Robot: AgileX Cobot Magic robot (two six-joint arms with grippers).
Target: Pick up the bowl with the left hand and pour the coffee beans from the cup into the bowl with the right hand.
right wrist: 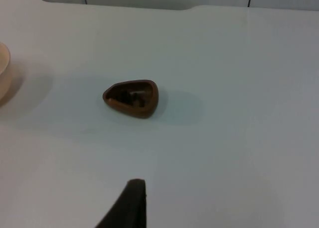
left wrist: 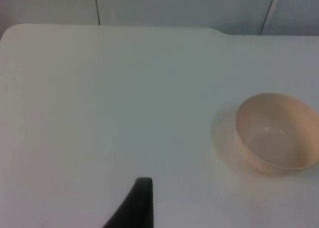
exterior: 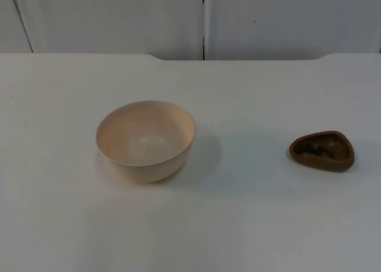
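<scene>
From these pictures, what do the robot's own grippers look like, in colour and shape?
Little of them can be seen. Of the left gripper, one fingertip shows in the left wrist view: black, matt, wide at its base and curving to a narrow blunt end. Of the right gripper, one fingertip in the right wrist view looks the same: black and tapered. No markings can be made out on either.

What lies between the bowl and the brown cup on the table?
Nothing: in the top view only bare white table separates the bowl from the cup.
</scene>
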